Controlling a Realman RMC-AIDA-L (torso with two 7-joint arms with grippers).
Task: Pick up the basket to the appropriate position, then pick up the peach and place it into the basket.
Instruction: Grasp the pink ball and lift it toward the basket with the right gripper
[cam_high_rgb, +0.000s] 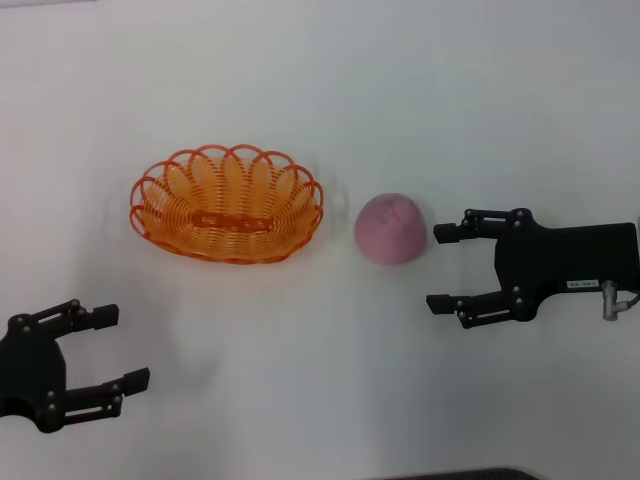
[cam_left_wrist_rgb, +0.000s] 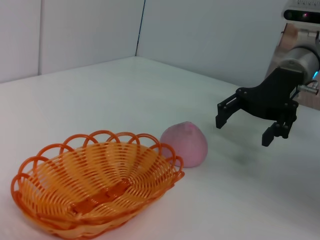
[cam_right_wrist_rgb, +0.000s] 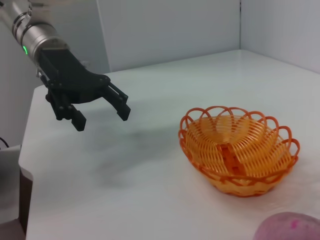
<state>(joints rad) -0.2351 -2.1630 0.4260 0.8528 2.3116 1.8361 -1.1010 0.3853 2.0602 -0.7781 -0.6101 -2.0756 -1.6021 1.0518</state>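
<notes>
The peach (cam_high_rgb: 391, 228) sits on the white table (cam_high_rgb: 320, 80) just beside the basket (cam_high_rgb: 227, 203) (not touching it). On the peach's far side from the basket, the right gripper (cam_high_rgb: 436, 268) hovers wide open and empty, its upper fingertip nearest the fruit. The left gripper (cam_high_rgb: 110, 348), also open and empty, hangs well apart from the peach, nearer the basket.

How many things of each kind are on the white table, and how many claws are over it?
Orange wire basket: 1
Pink peach: 1
Black claws: 2, the left claw and the right claw, both open
Total: 4
</notes>
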